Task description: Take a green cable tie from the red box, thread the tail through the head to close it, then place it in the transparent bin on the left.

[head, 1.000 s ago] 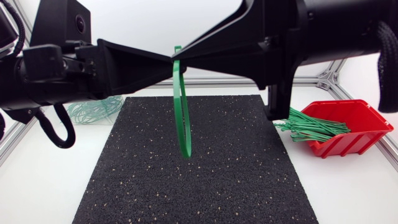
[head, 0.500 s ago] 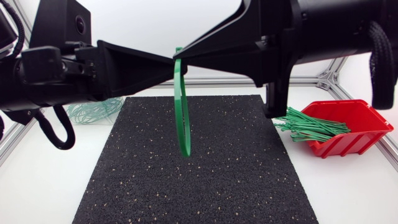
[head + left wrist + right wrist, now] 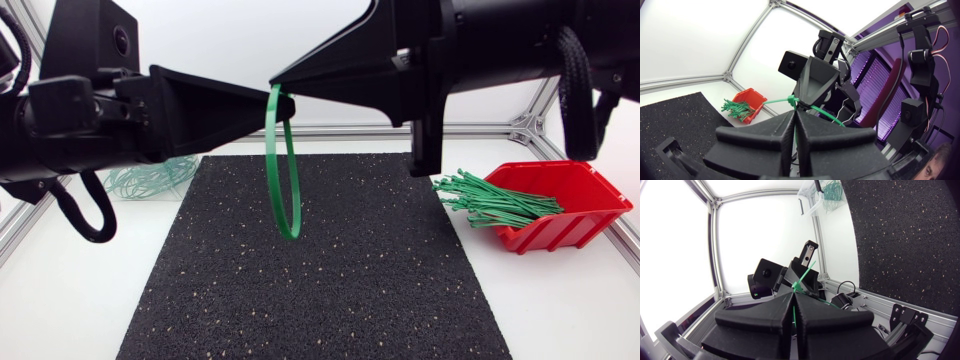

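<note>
High above the table (image 3: 70,300), the left claw (image 3: 287,104) and the right claw (image 3: 276,82) are meeting tip to tip, each one pinching tight on the top of the green cable tie (image 3: 283,190). The tie is hanging from them as 1 narrow loop over the black mat (image 3: 330,280). Farther back, at the mat's right, the red box (image 3: 590,185) is sitting on the table with a bundle of spare ties (image 3: 490,200) spilling over its open front. Beyond the mat's far left corner, the transparent bin (image 3: 810,207) is holding several thin green loops (image 3: 150,178).
</note>
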